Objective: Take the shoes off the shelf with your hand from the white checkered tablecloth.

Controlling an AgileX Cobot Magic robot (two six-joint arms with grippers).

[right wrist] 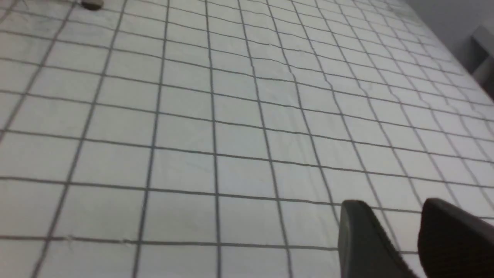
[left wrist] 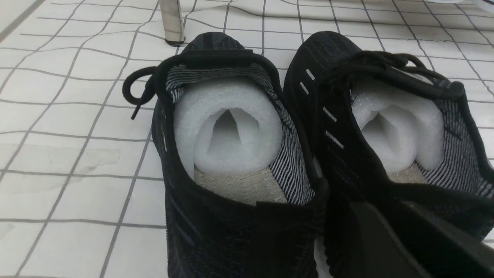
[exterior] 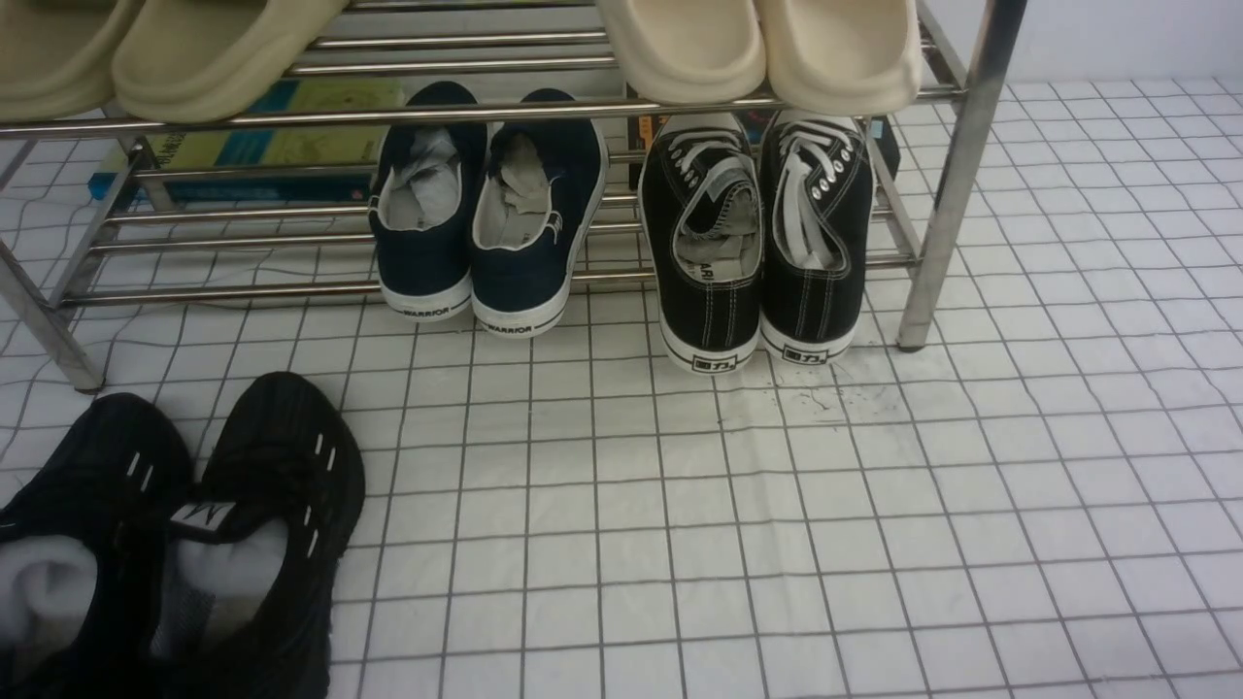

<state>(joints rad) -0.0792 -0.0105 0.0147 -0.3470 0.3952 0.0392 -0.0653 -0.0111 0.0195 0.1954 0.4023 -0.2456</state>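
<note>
- Black canvas shoes (exterior: pixel 719 272) with white laces and soles sit on the lower tier of the chrome tube shelf (exterior: pixel 957 175), right end, heels overhanging the front bar.
- Navy slip-ons (exterior: pixel 486 233) just beside them; cream slippers (exterior: pixel 757 49) on the tier above.
- Foam-stuffed knit sneakers (left wrist: pixel 239 162) on the white checkered tablecloth (exterior: pixel 777 534) by the left gripper (left wrist: pixel 401 239); can't tell its jaws.
- Right gripper (right wrist: pixel 393 204): jaws apart, empty.

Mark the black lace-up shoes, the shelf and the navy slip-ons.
black lace-up shoes (exterior: pixel 714 311): front view, left shoe's heel.
shelf (exterior: pixel 954 194): front view, right upright leg.
navy slip-ons (exterior: pixel 524 282): front view, right shoe's heel.

Matte black, blunt-tipped right hand (right wrist: pixel 397 210)
</note>
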